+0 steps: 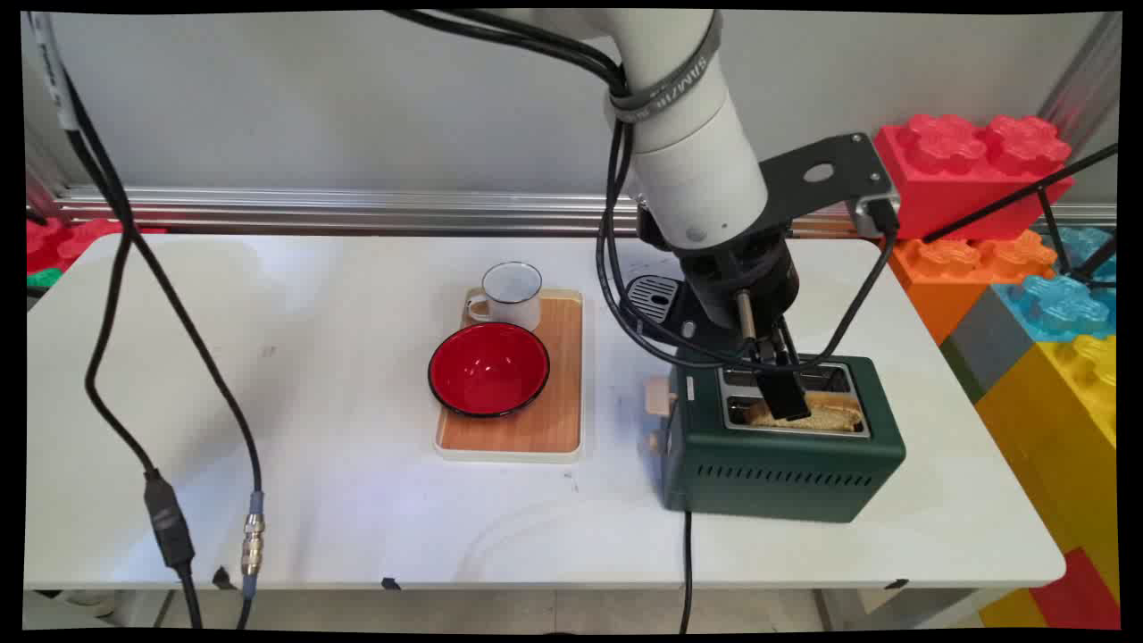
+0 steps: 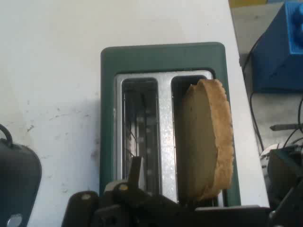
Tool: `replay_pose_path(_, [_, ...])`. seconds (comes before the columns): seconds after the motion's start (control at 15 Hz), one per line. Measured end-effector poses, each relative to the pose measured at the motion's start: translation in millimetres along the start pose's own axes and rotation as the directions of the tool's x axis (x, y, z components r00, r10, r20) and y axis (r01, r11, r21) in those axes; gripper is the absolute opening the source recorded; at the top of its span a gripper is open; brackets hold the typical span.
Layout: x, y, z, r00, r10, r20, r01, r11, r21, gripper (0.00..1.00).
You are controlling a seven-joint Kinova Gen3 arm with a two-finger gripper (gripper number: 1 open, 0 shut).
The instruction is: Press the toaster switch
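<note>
**Main view: gripper down at the toaster's near slot**

Main view shows the gripper [image 1: 784,397] lowered onto the top of a dark green toaster [image 1: 786,464], which stands on the right part of the white table [image 1: 312,402]. Its black tip reaches the near slot, right at a slice of toast [image 1: 830,417] that sticks up out of that slot. Whether the claw is open or closed, and whether it has hold of the slice, cannot be told from either picture (the tip overlaps the bread in one and is mostly cut off in the other).

From the hand view, the toast stands on edge in one of the two slots, leaning a little towards the toaster's outer side, while the other slot shows only its wire cage.

A cream lever [image 1: 659,397] juts from the toaster's left end, and a black power cord [image 1: 687,563] runs from its front over the table's near edge. Just behind the toaster, partly hidden by the arm, lies a dark object with a grille [image 1: 656,299].

To the left, well apart from the toaster, is a wooden tray [image 1: 554,429] with a red bowl [image 1: 488,369] on it and a white mug [image 1: 511,293] at its far end, just behind the bowl. Large coloured toy bricks [image 1: 973,170] are stacked beyond the table's right end.
</note>
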Motion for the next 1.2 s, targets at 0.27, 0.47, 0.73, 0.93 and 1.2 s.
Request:
replay_pose_path(0.27, [-5.2,-4.8,-13.1,0.999,-0.032,-0.041,0.032,0.999,0.0,1.0])
replay_pose_path(0.47, [-18.9,-10.7,-27.4,0.996,-0.056,-0.074,0.056,0.998,-0.002,1.0])
replay_pose_path(0.73, [-54.7,-19.1,-48.6,0.986,-0.07,-0.154,0.067,0.997,-0.023,1.0])
replay_pose_path(0.93, [-82.5,-22.8,-56.3,0.979,-0.055,-0.195,0.05,0.998,-0.027,1.0])
replay_pose_path(1.2, [-125.0,-26.6,-58.2,0.969,-0.038,-0.246,0.031,0.999,-0.032,1.0])
